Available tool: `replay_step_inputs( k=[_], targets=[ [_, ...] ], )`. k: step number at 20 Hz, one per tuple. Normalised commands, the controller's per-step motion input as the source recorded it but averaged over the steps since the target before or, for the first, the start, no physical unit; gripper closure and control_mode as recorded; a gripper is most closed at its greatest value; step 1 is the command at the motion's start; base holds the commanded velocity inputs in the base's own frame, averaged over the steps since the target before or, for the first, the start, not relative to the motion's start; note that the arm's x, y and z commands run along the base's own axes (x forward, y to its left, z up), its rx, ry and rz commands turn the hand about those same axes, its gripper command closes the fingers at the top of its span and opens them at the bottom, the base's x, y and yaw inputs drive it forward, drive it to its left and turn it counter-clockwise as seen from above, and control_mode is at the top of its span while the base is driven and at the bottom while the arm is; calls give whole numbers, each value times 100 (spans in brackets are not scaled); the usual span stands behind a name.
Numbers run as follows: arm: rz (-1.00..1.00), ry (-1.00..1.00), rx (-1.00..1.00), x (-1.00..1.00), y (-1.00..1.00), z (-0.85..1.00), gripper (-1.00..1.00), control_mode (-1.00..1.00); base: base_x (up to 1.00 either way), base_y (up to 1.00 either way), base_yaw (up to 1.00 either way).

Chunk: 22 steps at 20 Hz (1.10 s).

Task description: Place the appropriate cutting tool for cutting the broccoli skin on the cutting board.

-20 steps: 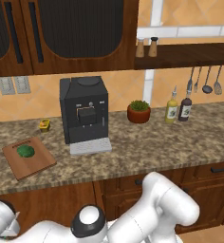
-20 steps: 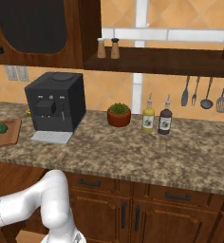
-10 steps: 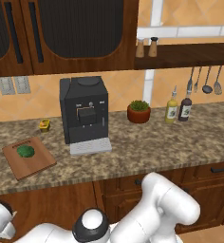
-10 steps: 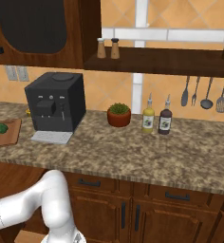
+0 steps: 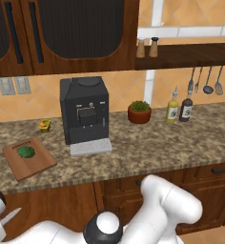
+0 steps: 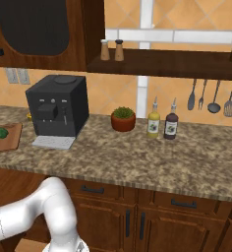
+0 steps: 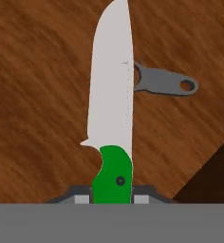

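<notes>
Hand view: gripper (image 7: pixel 112 198) is clamped on the knife (image 7: pixel 112 118) by its green handle (correct hold), over a wooden surface; knife looks light, rigid, sharp, smooth-handled, so may slip.

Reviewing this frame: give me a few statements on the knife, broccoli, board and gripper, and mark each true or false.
1. The gripper is shut on the knife by its green handle. True.
2. The broccoli lies on the board. True.
3. The knife already rests on the board. False: it is in the gripper, over a brown wooden surface.
4. The peeler lies in front of the blade, covering it. False: the blade hides part of the peeler.
5. The board is right of the coffee machine in the left base view. False: it is left of it.
</notes>
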Motion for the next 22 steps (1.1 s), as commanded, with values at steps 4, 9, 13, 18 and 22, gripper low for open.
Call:
replay_step_inputs(
  k=[4,9,13,18,22],
  targets=[
    [-28,0,2,-58,-69,100,100,-100,0,0,0],
    [-26,-3,2,-42,-61,100,100,-100,0,0,0],
    [-21,-7,0,-1,-49,100,100,-100,0,0,0],
    [-18,-11,0,26,-22,79,100,-100,0,0,0],
    [-13,-4,0,71,-1,19,100,-100,0,0,0]
  ],
)
